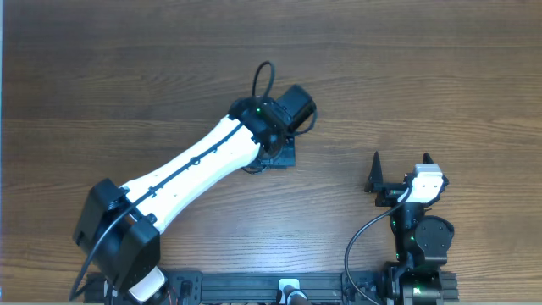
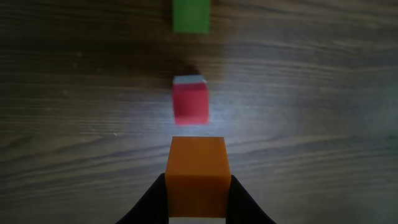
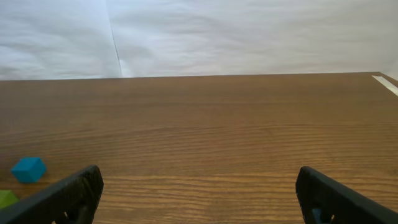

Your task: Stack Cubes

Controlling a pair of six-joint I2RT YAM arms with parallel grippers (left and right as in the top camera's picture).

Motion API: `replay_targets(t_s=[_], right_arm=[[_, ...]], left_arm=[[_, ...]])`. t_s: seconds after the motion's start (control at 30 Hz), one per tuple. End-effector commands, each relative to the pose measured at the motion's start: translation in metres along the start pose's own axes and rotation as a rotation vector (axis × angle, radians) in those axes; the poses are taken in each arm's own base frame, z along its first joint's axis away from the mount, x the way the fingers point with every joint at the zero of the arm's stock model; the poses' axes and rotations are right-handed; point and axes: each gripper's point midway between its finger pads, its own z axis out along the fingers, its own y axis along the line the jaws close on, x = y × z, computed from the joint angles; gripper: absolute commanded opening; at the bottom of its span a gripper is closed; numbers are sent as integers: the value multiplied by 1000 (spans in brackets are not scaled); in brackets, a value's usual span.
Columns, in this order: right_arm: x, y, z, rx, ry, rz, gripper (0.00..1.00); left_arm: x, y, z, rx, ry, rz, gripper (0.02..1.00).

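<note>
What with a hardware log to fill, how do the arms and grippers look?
Left arm: long white link, black joints, black cable loop and green light at the wrist. Right arm: black, white wrist block, looping black cable, green lights. Left gripper and right gripper: black tapered fingers.

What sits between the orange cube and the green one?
The red cube, touching neither, in the left wrist view.

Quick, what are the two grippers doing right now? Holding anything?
Left gripper: closed on the orange cube.
Right gripper: open, holding nothing.
</note>
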Motion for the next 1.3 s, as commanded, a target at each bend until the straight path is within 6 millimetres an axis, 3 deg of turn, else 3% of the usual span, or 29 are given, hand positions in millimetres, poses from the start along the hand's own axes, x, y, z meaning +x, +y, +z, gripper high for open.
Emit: replay_targets(t_s=[0.03, 0.57, 1.3], right_arm=[[1, 3, 0, -15, -2, -1, 991], [1, 3, 0, -15, -2, -1, 991], [1, 3, 0, -15, -2, -1, 993]], left_arm=[[-12, 6, 4, -23, -15, -5, 38], [-15, 4, 31, -50, 18, 10, 38], [-19, 1, 40, -49, 16, 11, 38]])
